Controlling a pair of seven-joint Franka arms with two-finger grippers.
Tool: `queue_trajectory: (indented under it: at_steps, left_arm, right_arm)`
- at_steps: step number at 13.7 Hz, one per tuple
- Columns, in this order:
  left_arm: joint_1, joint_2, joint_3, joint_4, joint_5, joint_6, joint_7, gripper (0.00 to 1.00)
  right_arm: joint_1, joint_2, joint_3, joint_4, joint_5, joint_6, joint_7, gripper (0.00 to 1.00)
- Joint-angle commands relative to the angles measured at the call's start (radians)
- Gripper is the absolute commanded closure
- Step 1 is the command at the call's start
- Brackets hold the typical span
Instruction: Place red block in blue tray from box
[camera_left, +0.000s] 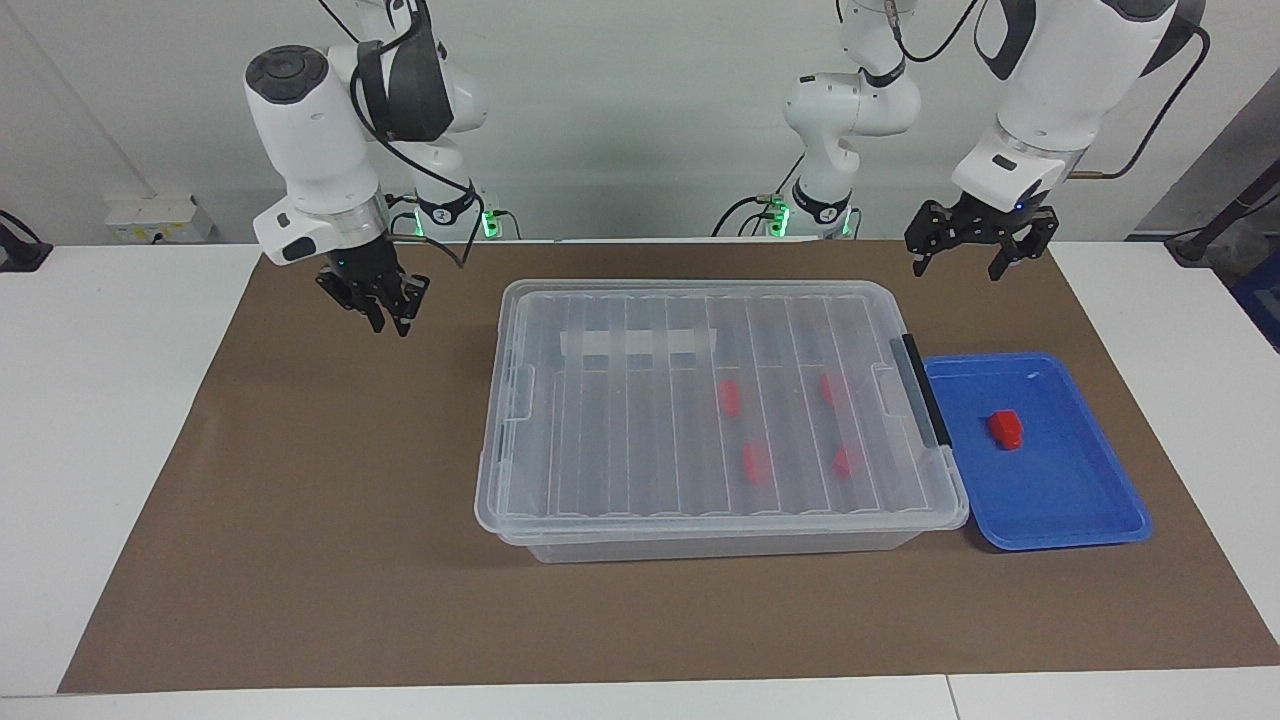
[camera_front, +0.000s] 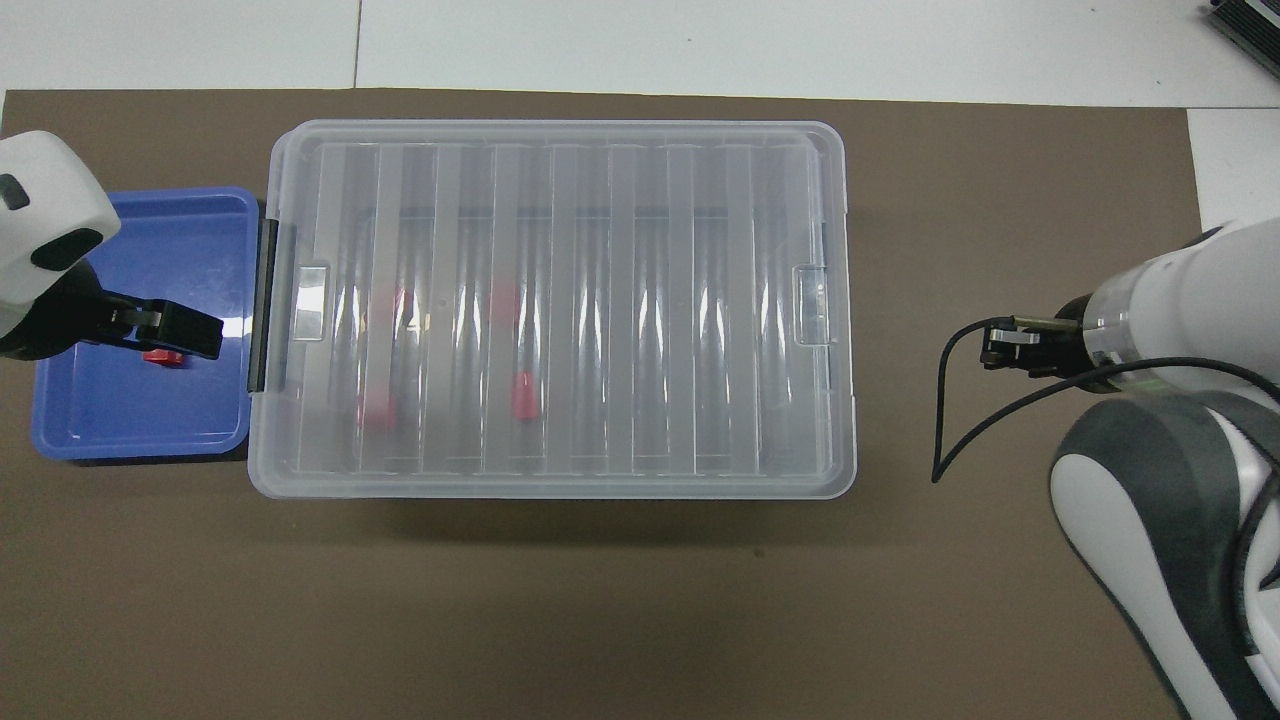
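Observation:
One red block (camera_left: 1006, 429) lies in the blue tray (camera_left: 1060, 490), which stands beside the box at the left arm's end of the table. The clear box (camera_left: 640, 430) has its ribbed lid on, and several more red blocks (camera_left: 730, 397) show through it. My left gripper (camera_left: 968, 250) is open and empty, up in the air over the tray. In the overhead view it (camera_front: 165, 330) partly covers the red block (camera_front: 163, 356) in the tray (camera_front: 130, 410). My right gripper (camera_left: 388, 318) is partly open and empty, waiting over the mat at the right arm's end, away from the box (camera_front: 650, 300).
The box's black clip handle (camera_left: 925, 395) faces the tray. A brown mat (camera_left: 300, 500) covers the table under everything. The right arm's cable (camera_front: 960, 400) loops over the mat beside the box.

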Motion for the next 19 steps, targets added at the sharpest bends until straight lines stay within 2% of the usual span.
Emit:
queue_trajectory:
  at_steps: [1, 3, 6, 7, 19]
  left_arm:
    - [0.003, -0.028, 0.003, -0.032, -0.014, 0.011, -0.002, 0.00]
    - [0.003, -0.028, 0.003, -0.032, -0.014, 0.011, -0.002, 0.00]
    - [0.003, -0.028, 0.003, -0.032, -0.014, 0.010, -0.002, 0.00]
    - [0.003, -0.028, 0.003, -0.032, -0.014, 0.010, -0.003, 0.00]
    - [0.003, -0.028, 0.003, -0.032, -0.014, 0.010, -0.002, 0.00]
  right_arm:
    - [-0.018, 0.014, 0.008, 0.121, 0.001, -0.128, 0.003, 0.00]
    - [-0.021, 0.031, 0.009, 0.184, 0.004, -0.155, 0.003, 0.00]
    - [-0.023, 0.103, 0.009, 0.348, 0.002, -0.220, 0.002, 0.00]
    - [-0.023, 0.109, 0.009, 0.364, 0.001, -0.229, 0.000, 0.00]
    - [-0.064, 0.074, 0.006, 0.342, 0.002, -0.306, -0.122, 0.00]
